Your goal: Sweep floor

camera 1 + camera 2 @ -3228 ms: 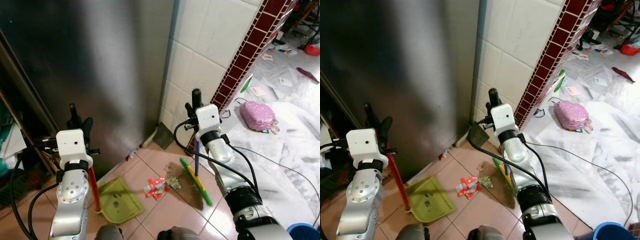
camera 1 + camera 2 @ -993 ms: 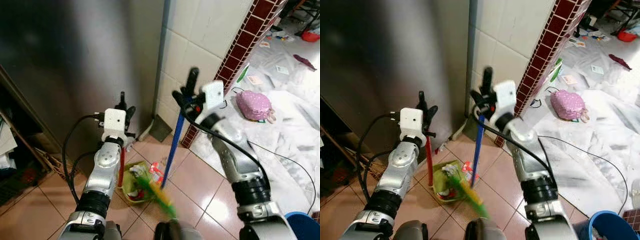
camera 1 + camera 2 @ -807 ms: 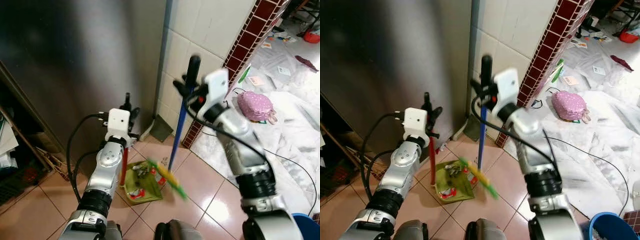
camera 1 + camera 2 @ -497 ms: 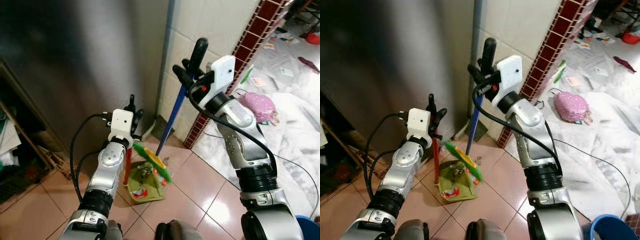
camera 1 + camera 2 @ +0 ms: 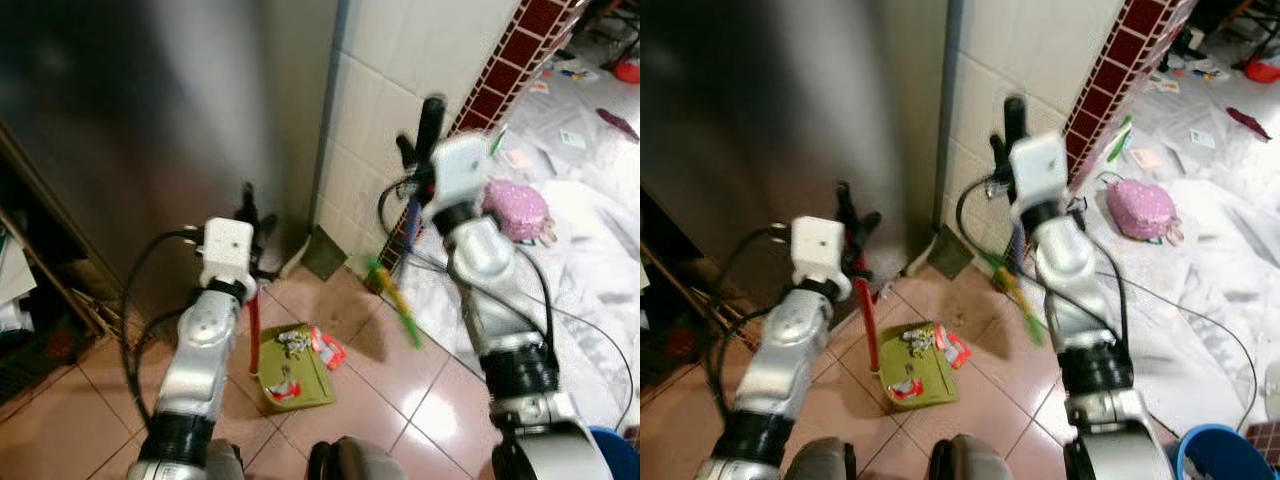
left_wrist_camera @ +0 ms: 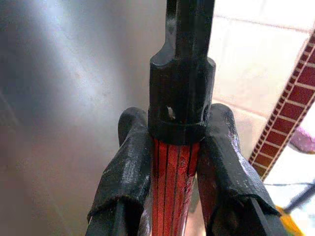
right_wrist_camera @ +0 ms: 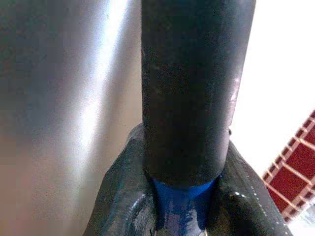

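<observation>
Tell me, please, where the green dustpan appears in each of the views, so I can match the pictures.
Left eye view: dustpan on the floor tiles, low centre, below the left hand.
Right eye view: dustpan low, left of centre.
Left wrist view: its red handle sits between the fingers.
Right wrist view: I cannot find it.
Shared landmark: the dark red tile strip.

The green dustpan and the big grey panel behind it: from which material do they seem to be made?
The green dustpan looks like moulded plastic: flat, uniform colour, matte. The grey panel looks like brushed stainless steel, given its soft streaked sheen, though coated metal is possible. The left gripper is clamped on the dustpan's red handle.
</observation>
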